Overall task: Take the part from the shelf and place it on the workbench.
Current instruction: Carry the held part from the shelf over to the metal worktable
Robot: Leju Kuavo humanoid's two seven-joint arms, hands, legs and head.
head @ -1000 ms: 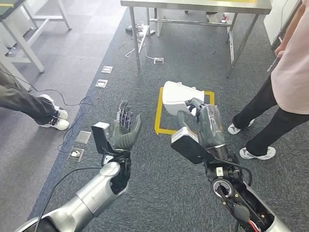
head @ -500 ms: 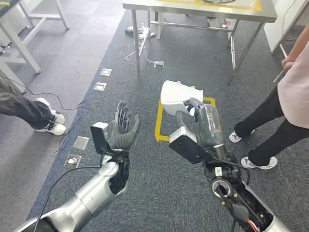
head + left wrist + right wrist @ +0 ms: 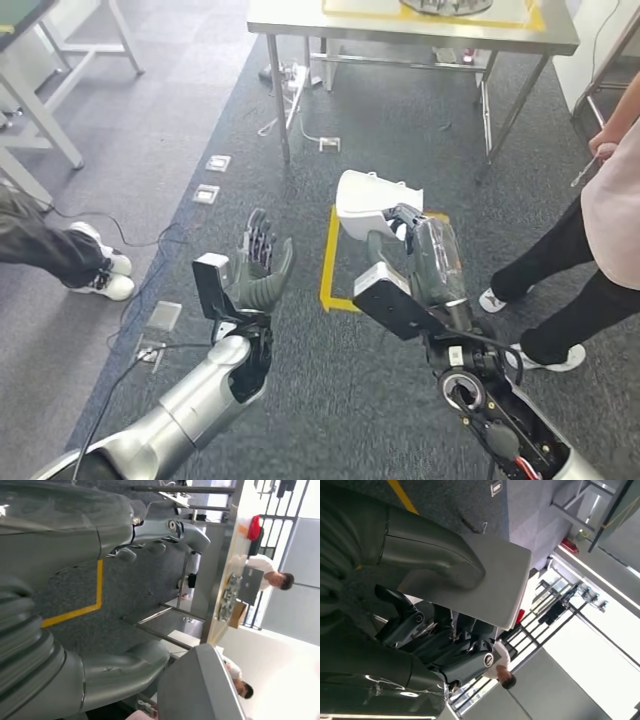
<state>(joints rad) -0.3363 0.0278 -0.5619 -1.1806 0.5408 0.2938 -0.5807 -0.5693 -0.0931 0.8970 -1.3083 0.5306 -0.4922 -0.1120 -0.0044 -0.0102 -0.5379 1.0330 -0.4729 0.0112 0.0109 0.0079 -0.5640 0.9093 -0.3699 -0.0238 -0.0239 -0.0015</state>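
At your right hand (image 3: 411,240): fingers gripping the white part (image 3: 371,200), held off the grey carpet (image 3: 355,400). Left hand (image 3: 260,265): fingers spread, holding nothing. Step, as judged: carrying; you have yet to set the part down. Next move calls for closing on the steel workbench (image 3: 302,17) ahead. Edges: bench rim and legs; a person's legs (image 3: 551,270) near on the right. Open carpet runs between, past the yellow floor marking (image 3: 327,262).

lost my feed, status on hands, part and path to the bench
Right robot hand holds white part. Left robot hand open, holds nothing. Workbench ahead, part not yet placed. Person standing at right, beside the path.
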